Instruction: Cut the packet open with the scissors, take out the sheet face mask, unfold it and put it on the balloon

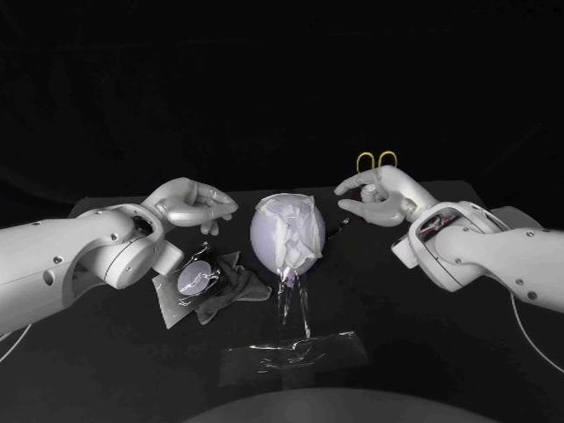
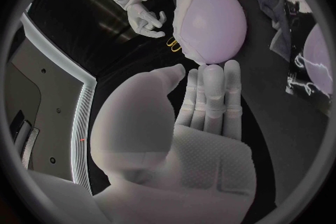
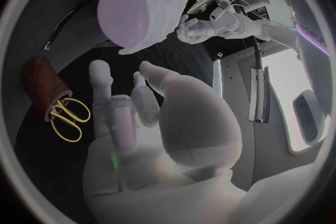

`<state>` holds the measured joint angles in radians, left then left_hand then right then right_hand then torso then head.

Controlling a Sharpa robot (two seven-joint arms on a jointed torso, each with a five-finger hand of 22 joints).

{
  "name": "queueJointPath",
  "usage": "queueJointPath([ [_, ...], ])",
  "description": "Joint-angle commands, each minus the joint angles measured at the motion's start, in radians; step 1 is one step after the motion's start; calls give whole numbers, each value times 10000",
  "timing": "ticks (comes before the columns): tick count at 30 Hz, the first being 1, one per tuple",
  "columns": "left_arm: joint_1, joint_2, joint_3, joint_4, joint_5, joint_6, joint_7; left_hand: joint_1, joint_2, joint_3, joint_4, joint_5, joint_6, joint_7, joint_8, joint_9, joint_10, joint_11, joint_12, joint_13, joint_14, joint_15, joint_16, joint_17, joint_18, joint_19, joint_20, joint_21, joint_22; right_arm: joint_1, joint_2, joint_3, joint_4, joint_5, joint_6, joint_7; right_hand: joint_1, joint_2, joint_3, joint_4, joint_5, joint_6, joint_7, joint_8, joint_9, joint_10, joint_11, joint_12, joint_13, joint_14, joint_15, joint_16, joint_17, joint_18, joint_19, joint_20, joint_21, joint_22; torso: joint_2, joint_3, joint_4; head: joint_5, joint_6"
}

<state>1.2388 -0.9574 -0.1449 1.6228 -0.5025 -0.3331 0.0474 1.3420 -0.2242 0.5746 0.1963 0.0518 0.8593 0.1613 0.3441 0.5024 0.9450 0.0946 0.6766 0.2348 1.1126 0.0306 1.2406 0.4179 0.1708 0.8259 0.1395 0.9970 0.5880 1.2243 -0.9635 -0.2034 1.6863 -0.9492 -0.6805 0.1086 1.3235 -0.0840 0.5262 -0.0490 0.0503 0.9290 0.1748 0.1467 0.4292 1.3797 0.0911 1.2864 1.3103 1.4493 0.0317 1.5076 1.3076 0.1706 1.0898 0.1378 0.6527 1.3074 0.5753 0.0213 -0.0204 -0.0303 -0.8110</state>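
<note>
White mask (image 1: 282,210) drapes the pale balloon (image 1: 282,247) (scissors (image 1: 376,161) behind).

A black table (image 1: 397,339) carries a clear plastic stand (image 1: 295,351) — a flat see-through base with a thin upright stem. Just left of it lies a crumpled dark grey cloth (image 1: 238,286). A brown tube-shaped holder (image 3: 43,83) also rests on the table.

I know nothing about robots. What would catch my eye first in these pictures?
A pale balloon stands in the middle of the black table, with a white sheet mask draped over its top. The robot's left hand and right hand hover on either side of it, both holding nothing. Behind the right hand, the yellow handles of the scissors stand out against the dark.
</note>
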Motion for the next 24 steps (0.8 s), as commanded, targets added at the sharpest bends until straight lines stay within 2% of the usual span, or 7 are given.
queueJointPath([
  [1,-233,-132,-47,429,334,-439,691,145,-122,-176,-26,-31,35,22,-54,19,271,-24,-536,-303,26,-28,-292,-167,137,177,-11,-213,-178,-254,-177,-2,407,-697,-1035,1222,-57,-35,11,56,-7,74,-7,67,-3,69,-11,71,219,74,-21,55,307,-64,61,-4,62,437,-136,5,12,47,-121],
  [2,-297,-155,-56,506,340,-492,742,189,-129,-215,-30,-9,31,21,-76,9,323,-21,-692,-385,63,-28,-350,-177,136,223,-18,-265,-224,-355,-232,-3,520,-857,-1091,1286,-39,-55,6,48,-8,137,-29,86,-4,89,-30,102,233,96,-38,68,338,-68,88,-20,86,444,-158,9,6,69,-156],
  [6,-736,-228,-91,913,498,-843,1080,449,-52,-192,-108,-23,55,109,-197,-106,195,99,-1414,-742,-21,41,-734,-278,125,274,-15,-509,-407,-751,-362,-5,904,-1669,-1269,1356,-19,-69,2,42,-9,225,-64,115,-4,166,-58,213,317,154,-60,100,443,-92,173,-40,219,477,-176,3,-14,117,-181],
  [11,-1047,-165,-104,1160,717,-1097,1308,573,-18,-175,-167,-26,101,180,-347,-278,217,193,-1993,-1040,38,107,-962,-320,121,354,14,-648,-525,-991,-291,-5,1091,-2725,-1360,909,-115,-144,-96,121,-12,368,-120,132,-25,522,-108,718,724,361,-108,211,820,-163,439,-85,623,575,-136,8,-11,87,-120],
  [13,-1112,-106,-107,1210,757,-1168,1325,595,-49,-209,-193,-31,105,231,-426,-366,292,223,-2211,-1157,52,143,-1055,-329,121,381,37,-706,-574,-1045,-201,-5,1108,-3123,-1381,627,-103,-160,-110,126,-2,428,-153,130,-41,666,-137,922,891,474,-135,271,1030,-198,584,-108,836,627,-124,7,1,86,-123],
  [19,-1181,86,-107,1262,292,-1355,1188,520,-188,-395,-202,-29,9,229,-543,-470,502,217,-2229,-1179,69,147,-1117,-318,120,406,57,-769,-627,-1105,67,-3,1074,-3833,-1334,-74,-123,-208,-149,153,-3,485,-177,98,-79,845,-162,1179,1107,618,-165,347,1308,-239,763,-141,1077,684,-85,15,3,66,-104],
  [24,-1197,189,-80,1282,-895,-1754,1410,750,-136,-815,-463,-26,180,74,-373,-502,830,34,-1425,-735,228,2,-923,-128,133,578,-14,-749,-653,-1120,220,-3,990,-4107,-1292,-472,-132,-219,-160,163,-4,493,-181,85,-91,890,-166,1246,1163,648,-170,363,1367,-251,809,-147,1140,698,-93,11,8,46,-83],
])
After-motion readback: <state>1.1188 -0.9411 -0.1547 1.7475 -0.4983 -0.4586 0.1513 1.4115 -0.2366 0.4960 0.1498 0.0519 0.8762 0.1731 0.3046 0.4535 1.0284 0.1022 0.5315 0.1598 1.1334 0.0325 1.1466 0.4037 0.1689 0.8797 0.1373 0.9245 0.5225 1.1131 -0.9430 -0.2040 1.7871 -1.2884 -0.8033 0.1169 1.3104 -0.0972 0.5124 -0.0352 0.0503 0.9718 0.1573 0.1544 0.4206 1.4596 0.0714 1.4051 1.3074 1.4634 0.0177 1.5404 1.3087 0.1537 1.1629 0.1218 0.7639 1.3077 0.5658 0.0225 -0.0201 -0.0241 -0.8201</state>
